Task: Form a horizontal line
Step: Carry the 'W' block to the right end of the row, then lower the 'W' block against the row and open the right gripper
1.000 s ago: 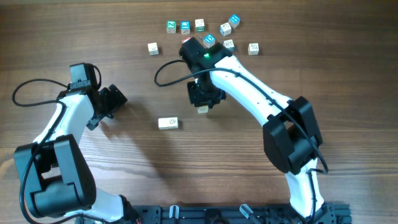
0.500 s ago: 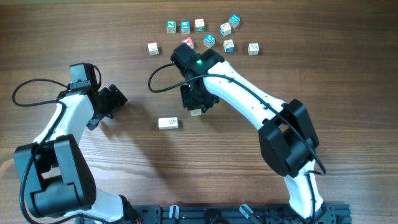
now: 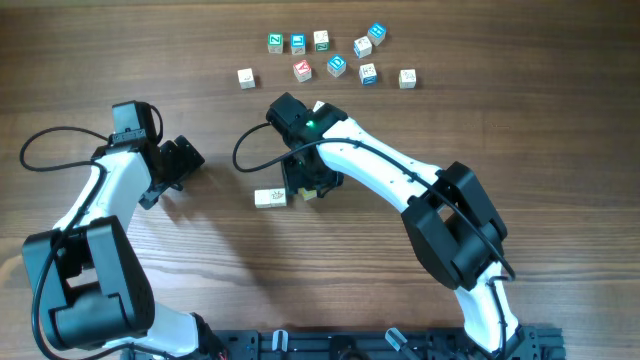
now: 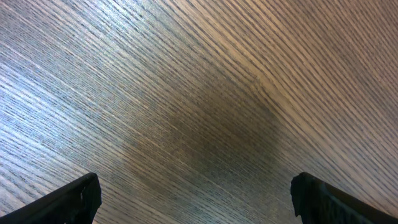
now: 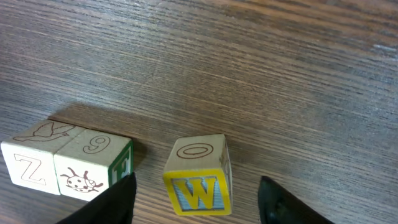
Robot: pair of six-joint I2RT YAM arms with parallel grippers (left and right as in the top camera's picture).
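Your right end effector [image 5: 196, 190] straddles the W cube [image 5: 198, 177], spread wide, at 3 o'clock from the line [image 5: 68, 163]; left end effector [image 4: 196, 190] gapes wide.

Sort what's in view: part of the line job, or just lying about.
Job: row of two touching pale wooden cubes, Z and 9; yellow-edged wooden W cube just beside it; right pincer, open around it.
Lying about: scattered wooden letter cubes; left pincer, holding nothing.

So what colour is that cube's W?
The cube has a yellow W on blue; right wrist view.
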